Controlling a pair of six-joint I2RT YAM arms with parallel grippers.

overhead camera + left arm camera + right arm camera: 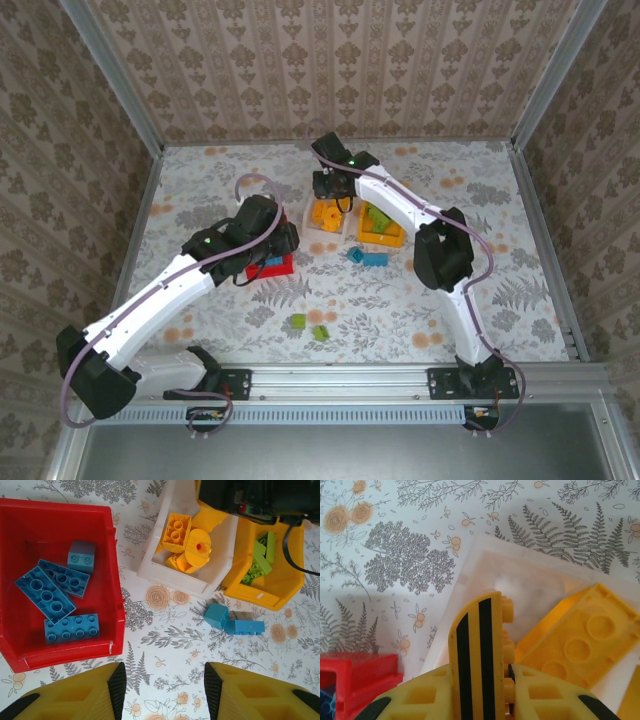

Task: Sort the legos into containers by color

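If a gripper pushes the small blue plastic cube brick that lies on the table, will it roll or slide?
The small blue plastic cube brick probably slides rather than rolls, since its faces look flat. It seems rigid and light, like moulded plastic. The long blue plastic brick lies right beside it, so a sideways push would likely shift both.

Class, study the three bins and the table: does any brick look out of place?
As far as shows, no bin holds a wrong colour. Out of place: two blue bricks lying on the table just outside the yellow bin, and two green bricks loose nearer the arm bases.
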